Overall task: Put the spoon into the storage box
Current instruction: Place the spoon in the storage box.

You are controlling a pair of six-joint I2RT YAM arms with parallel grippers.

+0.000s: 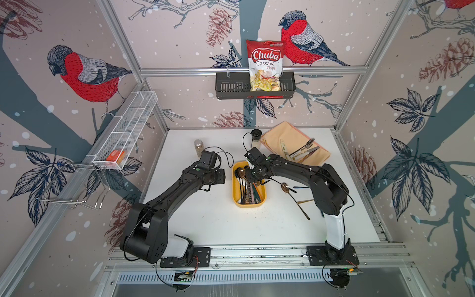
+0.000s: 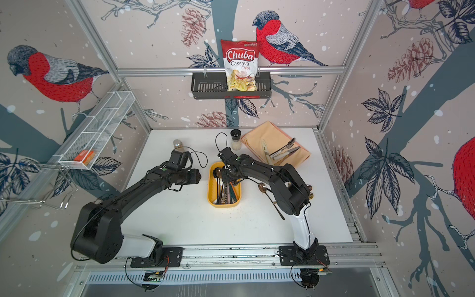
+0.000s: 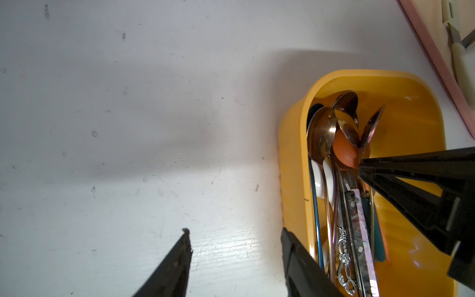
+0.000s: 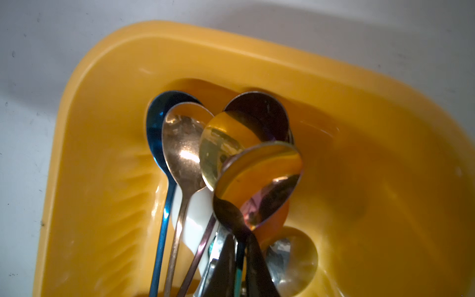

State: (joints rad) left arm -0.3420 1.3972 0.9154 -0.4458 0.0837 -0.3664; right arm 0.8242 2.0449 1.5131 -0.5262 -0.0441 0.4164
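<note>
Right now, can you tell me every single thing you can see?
table: one, white, under everything.
box: one, yellow, mid-table.
spoons in box: several, mixed colours, piled lengthwise.
held spoon: one, shiny, in box, on edge.
spoons on table: one copper-bowled, others partly hidden under right arm.
cloth: one, peach, back right.
forks: two, on cloth.
knife: one, steel, beside forks.
cream utensil: one, on cloth.
black-lidded jar: one, by cloth.
brown jar: one, clear, behind left arm.
chips bag: one, red-white, in dark basket.
dark basket: one, back wall.
wire basket: one, white, left wall.
carton: one, orange, in wire basket.
left gripper: open, empty, beside box.
right gripper: shut on held spoon.
</note>
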